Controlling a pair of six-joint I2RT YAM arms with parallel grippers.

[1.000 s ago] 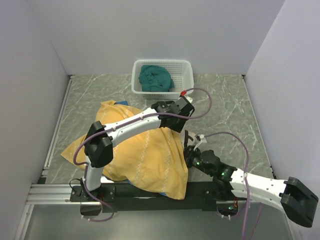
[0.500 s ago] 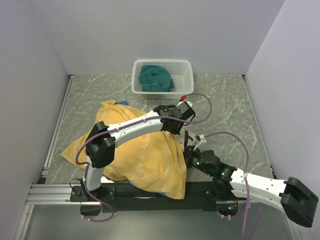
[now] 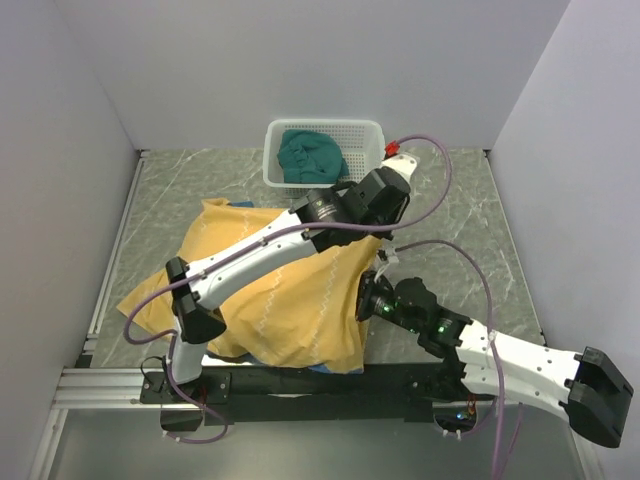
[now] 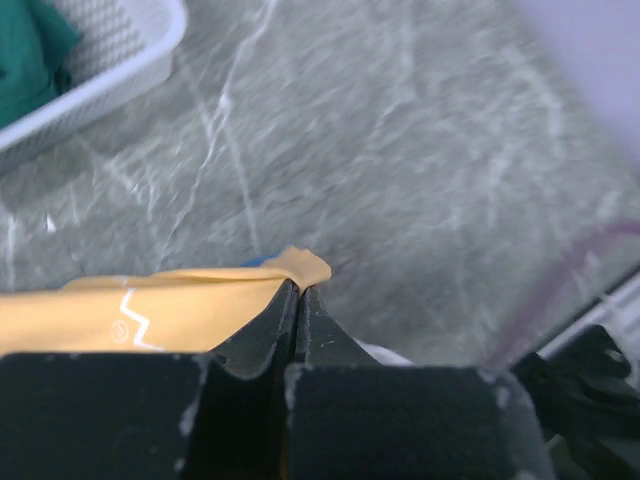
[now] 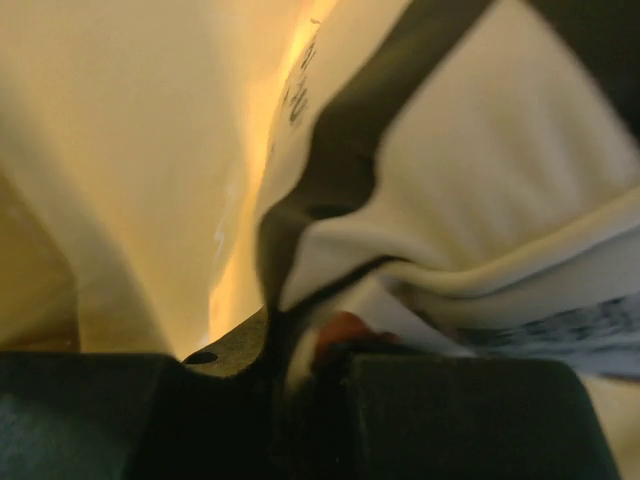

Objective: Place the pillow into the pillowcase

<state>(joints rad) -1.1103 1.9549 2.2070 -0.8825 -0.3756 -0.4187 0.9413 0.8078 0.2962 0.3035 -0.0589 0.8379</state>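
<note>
My left pincer (image 4: 298,289) snapped shut on the pillowcase (image 3: 290,290) hem, swung toward the basket (image 3: 372,150) | right pincer (image 5: 305,350) pinched the pillow (image 5: 480,200) under the case, basket's near side | mouth likely stretching.

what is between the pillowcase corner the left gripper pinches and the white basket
Only bare marbled table: in the left wrist view, nothing lies between the pillowcase corner in the left gripper and the basket.
</note>
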